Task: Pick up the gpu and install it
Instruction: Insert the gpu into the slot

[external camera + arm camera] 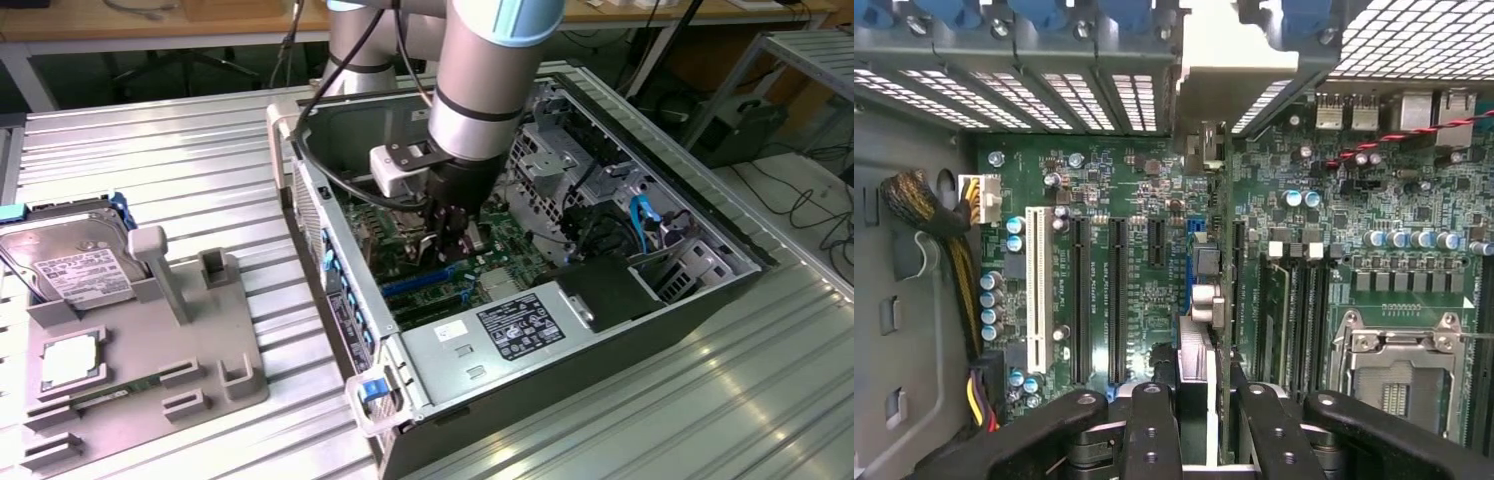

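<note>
gpu (pixel 1199 300) pinched edge-on in the gripper (pixel 1199 420), fingers (pixel 1154 430) pressed on its faces, low inside the open pc case (pixel 694 215) over the motherboard (pixel 1124 180). likely risks: slight tilt missing the expansion slot (pixel 1238 270), bracket fouling the rear grille (pixel 1104 95), card bending under force.

You will find no wording you can actually read here. The white label (pixel 74 272) on the silver boxy hard drive (pixel 67 255) carries print too small to make out, and so does the black sticker (pixel 521 330) on the grey metal power-supply box (pixel 501 335) (white symbols, illegible).
</note>
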Robot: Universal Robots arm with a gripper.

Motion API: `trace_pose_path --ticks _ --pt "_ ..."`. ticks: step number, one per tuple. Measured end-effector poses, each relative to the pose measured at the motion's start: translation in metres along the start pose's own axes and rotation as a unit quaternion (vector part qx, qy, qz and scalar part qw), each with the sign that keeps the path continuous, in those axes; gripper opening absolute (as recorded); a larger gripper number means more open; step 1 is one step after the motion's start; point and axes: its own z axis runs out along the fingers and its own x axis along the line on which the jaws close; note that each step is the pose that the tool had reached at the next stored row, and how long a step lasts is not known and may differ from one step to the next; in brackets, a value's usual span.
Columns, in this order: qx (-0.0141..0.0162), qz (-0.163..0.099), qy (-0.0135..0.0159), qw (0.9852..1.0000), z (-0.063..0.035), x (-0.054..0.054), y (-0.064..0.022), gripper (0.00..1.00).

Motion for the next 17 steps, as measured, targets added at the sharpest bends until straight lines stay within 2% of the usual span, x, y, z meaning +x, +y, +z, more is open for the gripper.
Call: trace_pose_path --ticks 17 --pt "0.0000 0.001 0.0001 1.0000 0.0087 0.0006 0.0091 0.28"
